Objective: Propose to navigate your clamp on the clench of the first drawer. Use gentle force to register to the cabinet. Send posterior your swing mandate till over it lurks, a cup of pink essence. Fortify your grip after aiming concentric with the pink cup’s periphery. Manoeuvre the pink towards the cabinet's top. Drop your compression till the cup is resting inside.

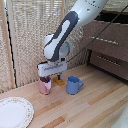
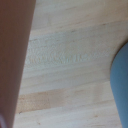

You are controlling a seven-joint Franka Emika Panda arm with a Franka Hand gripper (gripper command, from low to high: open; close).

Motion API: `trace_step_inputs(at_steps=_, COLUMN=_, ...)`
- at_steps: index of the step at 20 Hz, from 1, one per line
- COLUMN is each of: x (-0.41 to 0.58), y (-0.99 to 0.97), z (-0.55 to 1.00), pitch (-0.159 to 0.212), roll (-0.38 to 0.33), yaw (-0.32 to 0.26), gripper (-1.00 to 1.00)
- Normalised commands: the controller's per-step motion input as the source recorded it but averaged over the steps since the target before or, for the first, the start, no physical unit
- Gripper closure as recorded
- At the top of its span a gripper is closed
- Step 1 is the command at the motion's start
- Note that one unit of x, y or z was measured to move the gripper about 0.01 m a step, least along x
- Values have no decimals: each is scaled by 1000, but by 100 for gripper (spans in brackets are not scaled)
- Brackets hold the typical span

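Plate: your nearest item, a white plate [image 1: 14, 112] at the exterior view's left corner of the bench [image 1: 85, 107].
Pink cup: you see the pink cup [image 1: 45, 87] upright on the bench, directly under the hand [image 1: 50, 76].
Hand: it sits down over the cup's rim; the fingers stand wide open and do not grip.
Blue mug: the blue mug [image 1: 74, 85] stands just beside the pink cup, toward the exterior view's right.
Wrist view: you get only blurred pink [image 2: 12, 60] and blue [image 2: 120, 85] edges over wood.
Cabinet: the cabinet [image 1: 107, 42] is farthest back on the exterior view's right, upper drawer open.
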Motion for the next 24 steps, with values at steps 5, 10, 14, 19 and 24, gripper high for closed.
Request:
trace_step_inputs(at_steps=5, x=54, y=0, z=-88, pitch=-28, roll=0, yaw=7, gripper=100)
trace_step_inputs(at_steps=10, x=58, y=-9, z=-87, pitch=-85, roll=1, yaw=0, gripper=100)
trace_step_inputs(at_steps=14, x=0, y=0, z=-3, pitch=-15, roll=0, yaw=0, gripper=100)
trace_step_inputs(at_steps=19, x=26, y=-49, z=9, pitch=-128, roll=0, yaw=-83, gripper=100)
trace_step_inputs(at_steps=24, x=25, y=-153, z=578, pitch=-122, roll=-10, yaw=-190, gripper=100)
